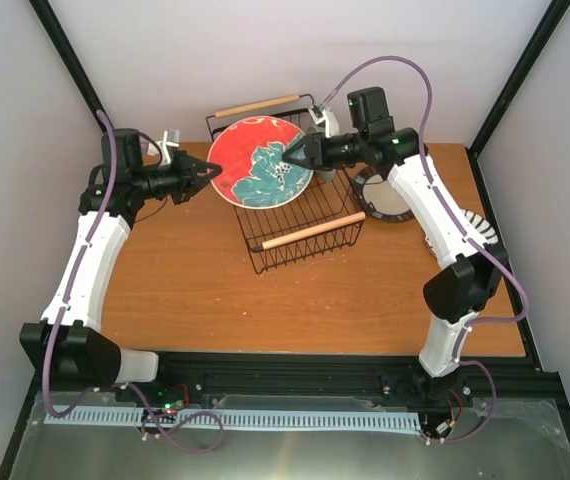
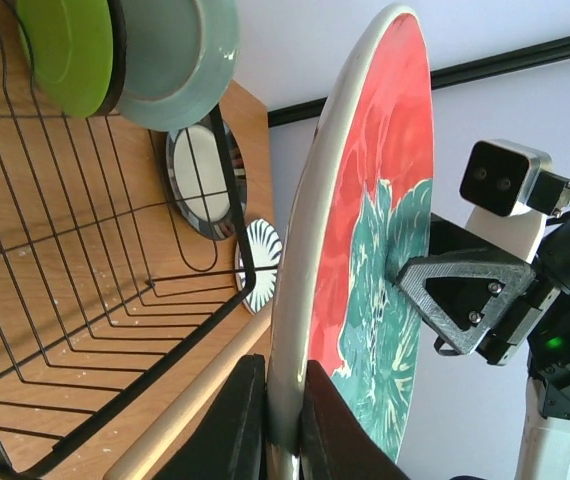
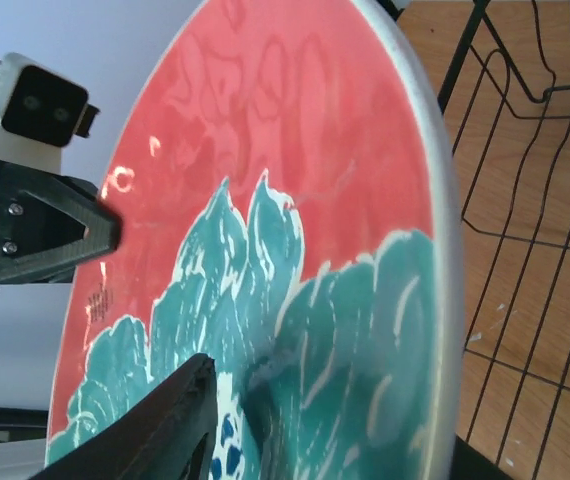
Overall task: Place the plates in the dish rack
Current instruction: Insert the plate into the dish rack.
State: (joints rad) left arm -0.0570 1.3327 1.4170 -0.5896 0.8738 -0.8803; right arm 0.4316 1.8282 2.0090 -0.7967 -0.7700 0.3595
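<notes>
**Two racked, one in hand**

The left gripper (image 1: 213, 172) was clamped on the left rim of the red plate (image 1: 250, 150) and the right gripper (image 1: 291, 157) was partly open at its right, above the dish rack (image 1: 295, 250). The lime green plate (image 2: 65, 50) and mint green plate (image 2: 180, 50) stood racked. The black-rimmed plate (image 1: 383, 193) and striped plate (image 1: 477, 224) lay on the table (image 1: 185, 280). No dark red floral plate showed.

No legible text, label, brand, number or sign is showing in any view. A small dark mark (image 3: 100, 300) is showing on the face of the round red ceramic plate with teal flower (image 3: 295, 190), near that plate's left edge, but it is too small to read.
</notes>
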